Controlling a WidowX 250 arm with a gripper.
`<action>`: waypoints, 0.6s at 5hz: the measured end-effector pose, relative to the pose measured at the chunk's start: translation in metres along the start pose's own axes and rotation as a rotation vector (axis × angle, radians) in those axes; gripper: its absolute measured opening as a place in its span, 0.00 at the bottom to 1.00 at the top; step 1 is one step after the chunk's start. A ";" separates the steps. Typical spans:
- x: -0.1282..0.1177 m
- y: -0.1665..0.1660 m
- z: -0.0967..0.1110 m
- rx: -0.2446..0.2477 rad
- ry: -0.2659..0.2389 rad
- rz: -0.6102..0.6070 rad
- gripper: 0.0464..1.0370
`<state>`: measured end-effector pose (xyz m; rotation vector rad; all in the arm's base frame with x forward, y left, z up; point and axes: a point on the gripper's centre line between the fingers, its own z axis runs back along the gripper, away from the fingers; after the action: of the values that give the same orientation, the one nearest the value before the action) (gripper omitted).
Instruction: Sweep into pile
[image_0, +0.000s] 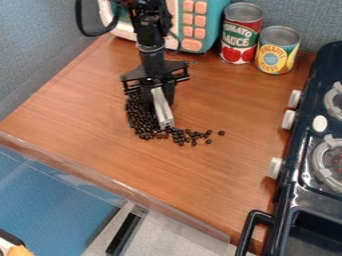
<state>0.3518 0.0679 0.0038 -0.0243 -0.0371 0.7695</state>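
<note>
Beans (139, 117), small, dark and many, lay in the camera view just below my pincer (159, 95) and to its left, crowded into a long heap. From the foot of that heap a thinner band ran out to the right of my pincer and below it, ending in a few loose ones, the farthest a single bean (222, 133) apart from the rest. My pincer was closed about a slim silvery tool (162, 110), which hung down at a slight lean, its lower end among the beans; how hard I gripped it I could not tell.

Beyond my pincer, towards the wall, stood a red can (240, 30), a yellow and blue can (277, 50) and a teal toy with orange buttons (212, 20). Well off to the right of my pincer was the black stove (297, 200), and under everything lay the wooden counter (234, 105).

The beans looked light, hard and smooth, apt to roll or skip off if struck fast, though not easily crushed. I judged it useless to pinch them one by one; the tool was the thing to hold, high on its shaft, with its flat side turned to the band. It looked stiff but narrow, so beans could slip round its edges. The pile was only partly made, and the loose ones called for a low, slow push back towards the heap under my pincer
</note>
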 end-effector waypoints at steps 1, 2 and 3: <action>0.003 0.007 0.000 -0.003 0.009 0.015 0.35; 0.001 0.005 0.001 -0.015 0.021 0.019 0.35; 0.003 -0.001 0.005 -0.029 0.047 0.038 0.35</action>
<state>0.3546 0.0688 0.0091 -0.0702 -0.0032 0.8062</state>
